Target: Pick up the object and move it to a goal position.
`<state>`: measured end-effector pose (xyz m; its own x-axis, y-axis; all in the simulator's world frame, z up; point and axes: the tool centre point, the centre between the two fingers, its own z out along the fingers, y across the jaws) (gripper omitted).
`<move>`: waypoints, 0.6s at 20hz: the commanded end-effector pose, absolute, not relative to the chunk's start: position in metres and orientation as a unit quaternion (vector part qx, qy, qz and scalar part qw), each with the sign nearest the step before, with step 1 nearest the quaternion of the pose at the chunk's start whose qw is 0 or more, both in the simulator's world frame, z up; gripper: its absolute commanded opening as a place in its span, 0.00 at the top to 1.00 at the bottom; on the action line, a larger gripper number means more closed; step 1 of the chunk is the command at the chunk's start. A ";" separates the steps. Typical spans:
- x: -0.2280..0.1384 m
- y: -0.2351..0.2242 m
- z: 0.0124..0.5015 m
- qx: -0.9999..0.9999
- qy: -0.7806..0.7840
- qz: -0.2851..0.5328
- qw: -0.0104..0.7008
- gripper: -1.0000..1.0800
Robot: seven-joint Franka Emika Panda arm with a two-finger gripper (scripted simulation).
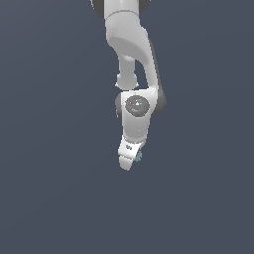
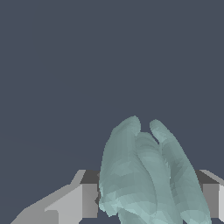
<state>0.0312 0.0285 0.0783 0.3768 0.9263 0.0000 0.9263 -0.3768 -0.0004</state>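
Object [image 1: 139, 156]: a small pale teal-green lump, exterior view. Only a sliver of it shows, at the side of my tool [image 1: 128, 161] toward the exterior view's right, close to the fingertips. The arm [image 1: 130, 44] hangs down from the top of the frame, tool pointing downward. The ground behind is a flat dark blue-grey, with no counter edge, shadow or goal marker to be seen, so I cannot tell how high the object sits or where it must go. Risk noted: so little of the object shows past the fingers that the hold may be near its edge; a quick swing could work it loose.

Object [image 2: 148, 175], wrist view: lumpy, ridged, three rounded lobes running lengthwise, filling the gap between my two fingers. One grey finger [image 2: 83, 199] lies against one side, the other finger [image 2: 212, 199] against the opposite side. Tool state: clamped on the object, as far as the picture shows, though the actual contact faces are hidden behind the lobes. Risk noted: the surface is curved and uneven, so the flat fingers likely bear on few points; the object could twist or slide out under a jolt. Its long lobes reach well past the fingers, so it could strike a surface first on lowering.
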 end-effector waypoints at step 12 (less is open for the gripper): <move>0.047 -0.089 0.197 -0.830 -0.558 -0.001 0.001 1.00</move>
<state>0.0455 -0.0758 0.1835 0.3774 0.9260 0.0017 0.9260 -0.3774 0.0006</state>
